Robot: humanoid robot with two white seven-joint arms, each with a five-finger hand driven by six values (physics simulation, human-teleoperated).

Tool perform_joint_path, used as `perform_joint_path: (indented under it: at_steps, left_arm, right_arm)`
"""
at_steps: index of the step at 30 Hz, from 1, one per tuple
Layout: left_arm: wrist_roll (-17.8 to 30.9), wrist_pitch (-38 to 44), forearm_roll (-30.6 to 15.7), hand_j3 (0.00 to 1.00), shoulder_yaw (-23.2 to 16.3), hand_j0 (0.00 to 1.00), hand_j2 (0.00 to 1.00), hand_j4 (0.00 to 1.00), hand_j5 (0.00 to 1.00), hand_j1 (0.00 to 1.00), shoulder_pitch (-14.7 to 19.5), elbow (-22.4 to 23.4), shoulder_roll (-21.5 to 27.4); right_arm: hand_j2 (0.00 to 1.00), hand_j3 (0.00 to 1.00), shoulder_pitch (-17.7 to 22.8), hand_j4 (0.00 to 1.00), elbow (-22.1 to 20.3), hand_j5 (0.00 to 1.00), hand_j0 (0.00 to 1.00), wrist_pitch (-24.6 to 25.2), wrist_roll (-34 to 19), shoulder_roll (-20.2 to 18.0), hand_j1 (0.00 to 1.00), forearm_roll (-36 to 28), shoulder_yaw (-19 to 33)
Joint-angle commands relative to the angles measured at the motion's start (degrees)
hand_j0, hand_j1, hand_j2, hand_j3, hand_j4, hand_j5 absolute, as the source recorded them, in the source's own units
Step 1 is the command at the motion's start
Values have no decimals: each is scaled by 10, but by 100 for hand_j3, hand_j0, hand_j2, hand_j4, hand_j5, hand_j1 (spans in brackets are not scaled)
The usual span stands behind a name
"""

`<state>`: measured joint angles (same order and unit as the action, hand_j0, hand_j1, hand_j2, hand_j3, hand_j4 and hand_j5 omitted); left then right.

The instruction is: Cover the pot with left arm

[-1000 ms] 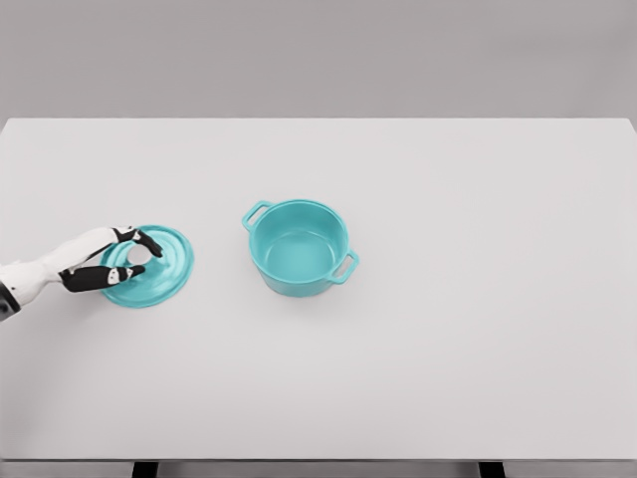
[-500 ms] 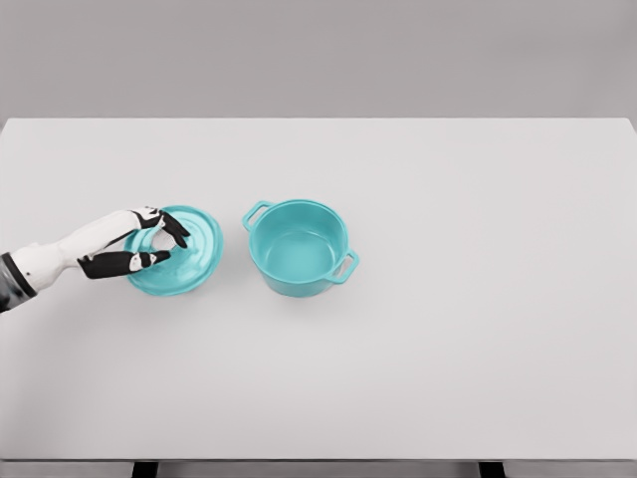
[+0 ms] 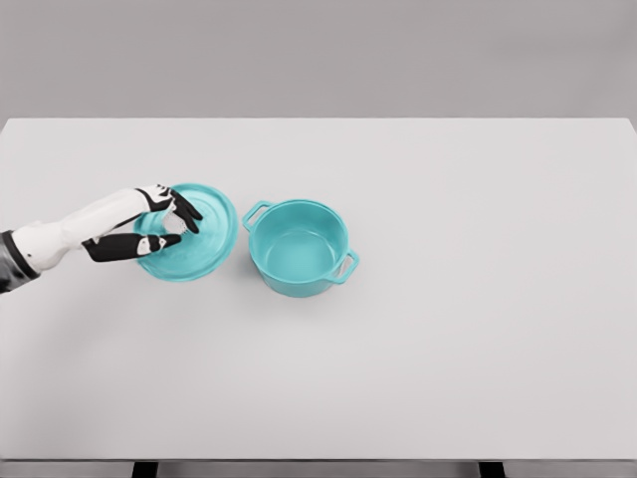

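— White surface (image 3: pixel 448 349), grey wall behind. What could go wrong?

— The left hand (image 3: pixel 164 227) pinches the teal lid (image 3: pixel 204 234) by its knob, fingers curled around it. That small grip could let the lid tilt or slip.

— And the pot (image 3: pixel 299 246)?

— Open, just right of the lid. A low carry might clip its near handle and shove it.

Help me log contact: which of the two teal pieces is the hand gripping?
The lid, left of the pot. The left robot hand pinches its knob; the open pot stands untouched.
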<state>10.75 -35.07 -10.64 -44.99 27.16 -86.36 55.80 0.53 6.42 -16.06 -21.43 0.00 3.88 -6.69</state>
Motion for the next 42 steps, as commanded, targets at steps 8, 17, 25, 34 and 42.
perform_joint_path:
  at_steps: [8,17,25,34,42]
  left_arm:
    - [-1,1,1,51,-20,51,51,51,51,51,17,-17,-3]
    - [-2,26,21,51,-45,51,51,51,51,51,44,-16,-39]
    - [-1,69,26,51,-82,51,51,51,51,51,76,-13,-67]
    - [5,69,26,51,-91,51,51,51,51,51,93,-4,-104]
    - [6,69,25,51,-115,51,51,51,51,51,116,29,-134]
  right_arm:
    - [100,100,0,100,0,100,100,0,0,0,100,1,0]
    - [100,100,0,100,0,100,100,0,0,0,100,0,0]
    - [100,100,0,100,0,100,100,0,0,0,100,1,0]
    - [100,100,0,100,0,100,100,0,0,0,100,1,0]
    - [100,100,0,100,0,100,100,0,0,0,100,1,0]
